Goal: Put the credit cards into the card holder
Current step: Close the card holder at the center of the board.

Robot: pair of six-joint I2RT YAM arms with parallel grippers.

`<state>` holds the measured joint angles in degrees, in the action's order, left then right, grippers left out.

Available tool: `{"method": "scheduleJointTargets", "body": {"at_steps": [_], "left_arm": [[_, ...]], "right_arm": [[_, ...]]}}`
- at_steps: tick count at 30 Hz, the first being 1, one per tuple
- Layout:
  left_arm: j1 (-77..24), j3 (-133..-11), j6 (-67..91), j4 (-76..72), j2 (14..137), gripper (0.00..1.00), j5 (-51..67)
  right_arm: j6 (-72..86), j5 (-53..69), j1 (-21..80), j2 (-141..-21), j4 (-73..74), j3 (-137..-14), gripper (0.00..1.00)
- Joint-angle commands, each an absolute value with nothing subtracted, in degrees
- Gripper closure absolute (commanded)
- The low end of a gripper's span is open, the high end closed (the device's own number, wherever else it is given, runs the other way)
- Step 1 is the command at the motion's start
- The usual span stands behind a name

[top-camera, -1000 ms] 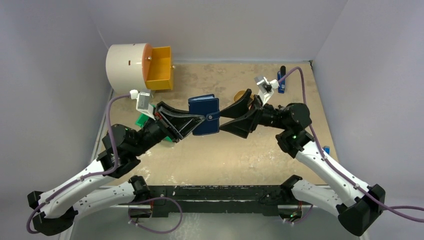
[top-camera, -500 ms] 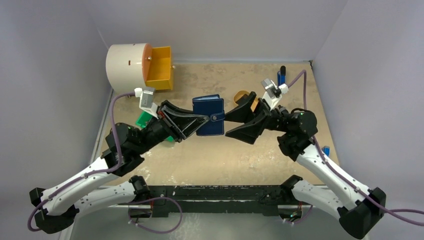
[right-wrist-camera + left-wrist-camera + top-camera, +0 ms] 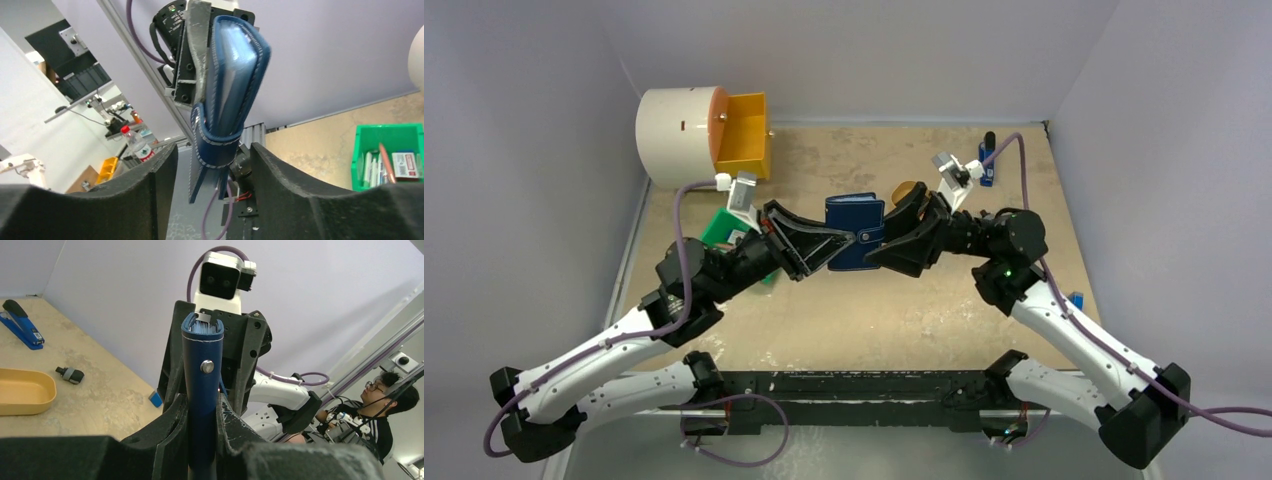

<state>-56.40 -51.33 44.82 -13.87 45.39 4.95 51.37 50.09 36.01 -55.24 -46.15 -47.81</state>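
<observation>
Left end effector (image 3: 201,410) clamped on card holder (image 3: 201,347), holding it edge-up above the bench (image 3: 874,300), presented to the right arm. Right end effector (image 3: 212,165) jaws apart, straddling the snap-tab edge, likely to unsnap it.

Navy card holder (image 3: 854,212); yellow tray (image 3: 22,392); green bin (image 3: 387,131)

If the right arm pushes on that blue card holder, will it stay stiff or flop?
Likely fairly stiff: the card holder sticks straight out of the left tool without sagging. Its bulging fold probably squashes under pressure, and the thin snap strap looks bendy.
</observation>
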Motion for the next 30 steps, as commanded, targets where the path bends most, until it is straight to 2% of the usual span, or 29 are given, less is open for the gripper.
{"method": "scheduleJointTargets", "body": {"at_steps": [1,6,10,12,14,15,17,21,30], "left_arm": [[-56.55,-53.79,45.77,-19.48,45.1,1.0,6.35],[-56.54,-52.67,46.64,-20.9,45.17,1.0,4.7],[-56.52,-51.52,47.38,-21.75,45.5,1.0,3.34],[-56.58,-51.29,47.4,-21.19,45.48,0.82,2.71],[-56.52,-51.04,47.37,-20.17,45.04,0.55,1.85],[-56.51,-50.92,47.31,-19.4,44.7,0.48,1.1],[-56.51,-50.49,46.79,-17.92,43.63,0.4,-0.55],[-56.55,-49.09,45.75,-17.31,41.3,0.36,-3.33],[-56.51,-49.39,45.0,-15.26,44.02,0.39,-0.97]], "right_arm": [[55.08,50.1,36.35,-55.82,-52.51,-49.59,0.47],[56.58,49.55,36.82,-56.89,-53.46,-48.9,0.67],[57.01,48.09,37.02,-57.1,-54.21,-47.83,0.88],[55.12,47.35,37.01,-56.56,-51.19,-48.18,0.96],[52.53,46.76,37.0,-55.74,-46.26,-49.01,1.0],[51.23,46.33,37.07,-55.41,-43.59,-49.42,1.0],[48.96,45.74,37.01,-54.61,-38.6,-50.09,1.0],[46.2,45.83,37.0,-53.82,-31.43,-51.05,1.0],[46.21,45.88,37.02,-54.13,-29.44,-51.79,1.0]]}}
